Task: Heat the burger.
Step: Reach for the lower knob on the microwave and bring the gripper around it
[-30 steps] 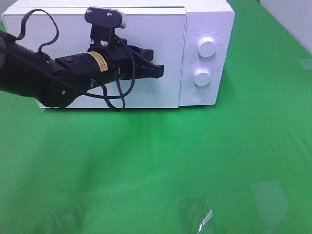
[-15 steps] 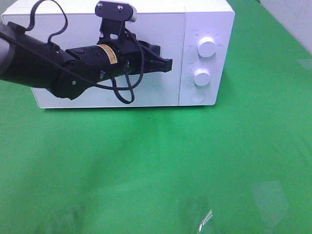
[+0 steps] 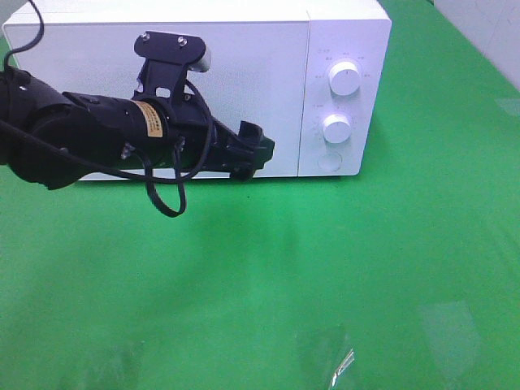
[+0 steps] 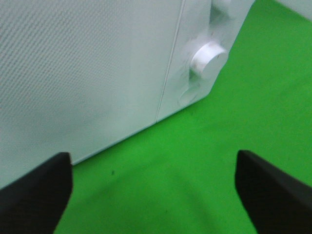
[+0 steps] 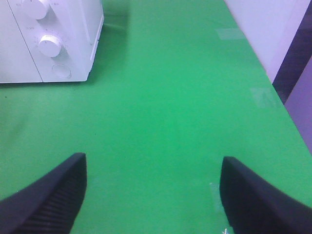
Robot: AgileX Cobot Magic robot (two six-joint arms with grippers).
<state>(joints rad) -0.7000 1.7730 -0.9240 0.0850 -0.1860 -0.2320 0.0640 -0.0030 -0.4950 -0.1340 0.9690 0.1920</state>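
My left fingers (image 4: 36, 192) spread empty near the shut white microwave (image 3: 244, 49), right fingers (image 5: 48, 195) released above green desk (image 3: 366, 260)

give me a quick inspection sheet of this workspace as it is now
surface: green cloth table, faint glare patches near the front edge
job's things: burger not seen in any view; white microwave at the back, door shut, two knobs and a round button on its panel
clutter: nothing seen
grippers: left gripper open, empty, in front of the door's lower right part; right gripper open, empty, over bare cloth
cables: black cable hangs in a loop under the left arm
surroundings: pale wall beyond the table's right edge
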